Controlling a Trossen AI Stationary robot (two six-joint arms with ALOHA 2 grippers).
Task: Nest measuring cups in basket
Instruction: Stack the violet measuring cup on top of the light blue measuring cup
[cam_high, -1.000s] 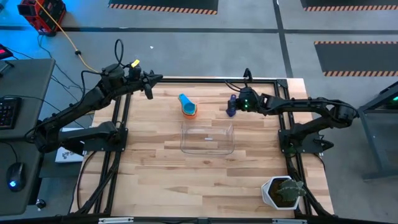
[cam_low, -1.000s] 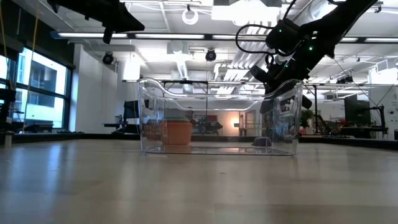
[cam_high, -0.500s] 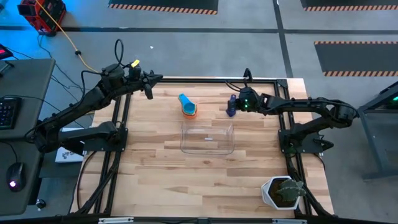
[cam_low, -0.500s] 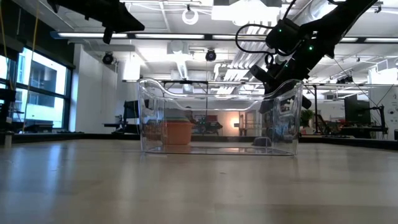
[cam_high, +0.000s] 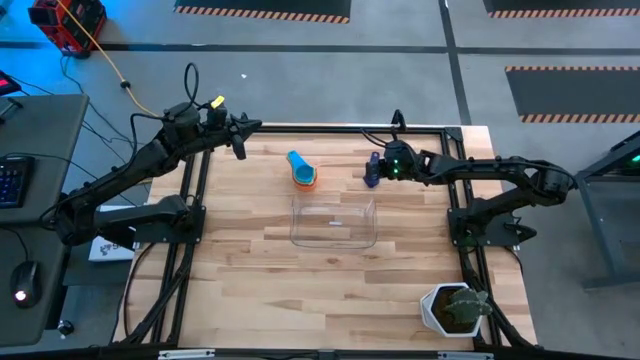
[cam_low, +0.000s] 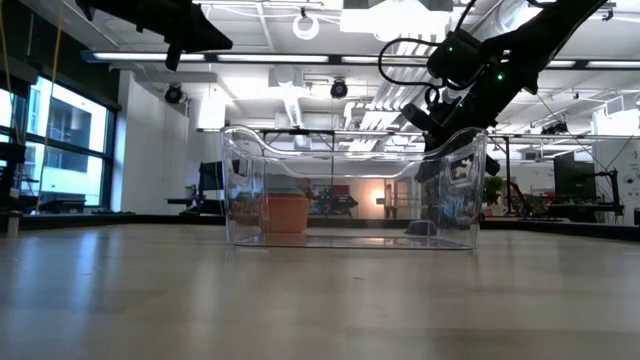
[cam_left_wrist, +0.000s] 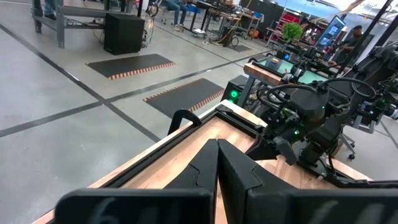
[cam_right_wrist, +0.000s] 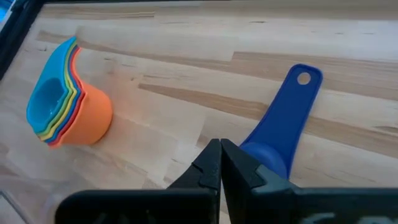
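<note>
The clear basket (cam_high: 333, 222) stands empty at the table's middle; it also shows in the low view (cam_low: 350, 185). A nested stack of cups (cam_high: 301, 172), orange outermost and light blue innermost, rests on the table behind the basket and shows in the right wrist view (cam_right_wrist: 65, 99). A dark blue cup (cam_right_wrist: 281, 118) lies on the wood to the stack's right, its handle pointing away from my right gripper. My right gripper (cam_right_wrist: 219, 158) is shut and hovers raised over that cup's bowl (cam_high: 372, 176). My left gripper (cam_high: 241, 145) is shut and raised over the far left corner.
A white pot with a green plant (cam_high: 455, 308) stands at the near right corner. Black frame rails (cam_high: 195, 200) run along the table's left, right and far edges. Bare wood lies in front of the basket.
</note>
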